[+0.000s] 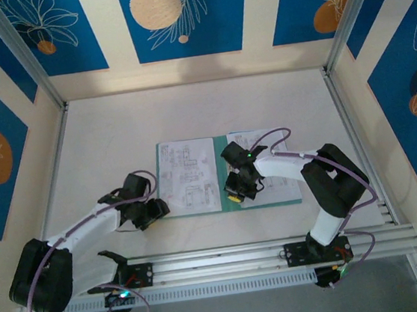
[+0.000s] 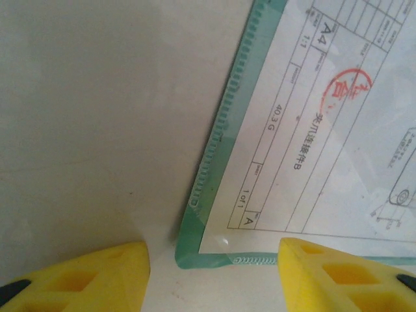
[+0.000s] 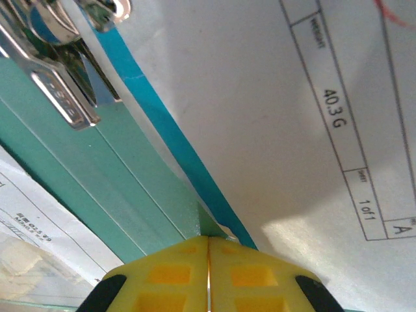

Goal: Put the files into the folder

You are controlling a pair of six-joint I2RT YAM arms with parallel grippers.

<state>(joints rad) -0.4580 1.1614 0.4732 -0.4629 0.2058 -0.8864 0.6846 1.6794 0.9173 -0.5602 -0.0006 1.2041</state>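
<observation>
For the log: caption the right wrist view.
Shut right gripper by the folder spine, near its clip and a file.

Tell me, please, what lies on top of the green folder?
Printed white sheets cover both leaves of the folder. The right arm hides part of one; how many are stacked is hidden.

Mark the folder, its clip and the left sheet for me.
folder (image 2: 221, 130), left wrist view, ribbed teal edge.
clip (image 3: 58, 94), right wrist view, silver lever.
left sheet (image 1: 188, 175), top view, middle of the page.
</observation>
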